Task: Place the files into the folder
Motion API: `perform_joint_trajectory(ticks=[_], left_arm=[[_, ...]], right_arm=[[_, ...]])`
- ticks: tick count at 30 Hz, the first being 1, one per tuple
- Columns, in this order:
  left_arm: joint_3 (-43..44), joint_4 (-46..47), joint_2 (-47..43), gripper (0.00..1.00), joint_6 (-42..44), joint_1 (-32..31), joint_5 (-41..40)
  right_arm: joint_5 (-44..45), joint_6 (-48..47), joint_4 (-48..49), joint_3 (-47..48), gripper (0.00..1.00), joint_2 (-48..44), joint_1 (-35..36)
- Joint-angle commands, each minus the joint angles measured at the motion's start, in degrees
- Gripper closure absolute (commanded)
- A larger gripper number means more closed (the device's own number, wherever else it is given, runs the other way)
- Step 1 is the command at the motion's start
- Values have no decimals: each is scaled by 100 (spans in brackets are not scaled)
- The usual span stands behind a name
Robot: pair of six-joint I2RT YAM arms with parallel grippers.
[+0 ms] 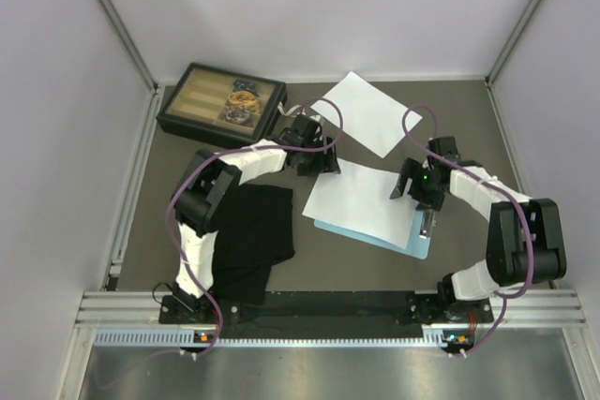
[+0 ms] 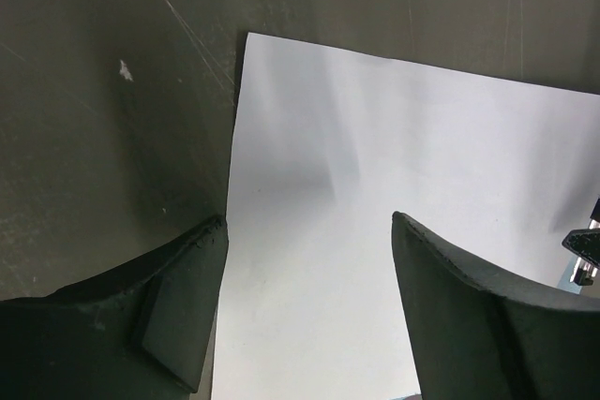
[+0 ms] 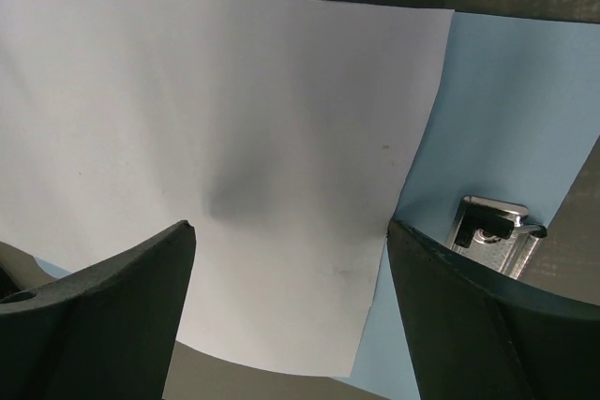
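Observation:
One white sheet point(image 1: 361, 199) lies skewed on the light-blue clipboard point(image 1: 394, 241), covering most of it; its silver clip point(image 1: 427, 224) is at the right end. The second white sheet point(image 1: 367, 111) lies flat on the table behind it. My left gripper point(image 1: 317, 158) is open over the near sheet's point(image 2: 375, 185) left edge, one finger point(image 2: 178, 306) over the table, the other point(image 2: 487, 325) over the paper. My right gripper point(image 1: 408, 183) is open over the sheet's point(image 3: 234, 119) right edge, next to the clip point(image 3: 492, 231) and bare blue board point(image 3: 506, 110).
A black cloth point(image 1: 251, 239) lies at the front left by the left arm. A dark compartment box point(image 1: 220, 103) with small items stands at the back left. White walls enclose the dark table point(image 1: 469, 128). A metal rail point(image 1: 328, 311) runs along the near edge.

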Motion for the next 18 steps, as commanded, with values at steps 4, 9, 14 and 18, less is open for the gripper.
perform_joint_trajectory(ticks=[4,9,14,18], left_arm=[[-303,-500,2,25,-4,-94,9],[-365,-526,-104,24,14,-94,-26],[-409,-509,-165,24,14,-103,44],[-392,-535,-183,23,40,-103,0]], right_arm=[[338,-202,-298,-12,18,-476,46],[320,-273,-299,-12,17,-548,46],[224,-290,-246,-30,17,-451,46],[206,-352,-281,14,17,-424,46]])
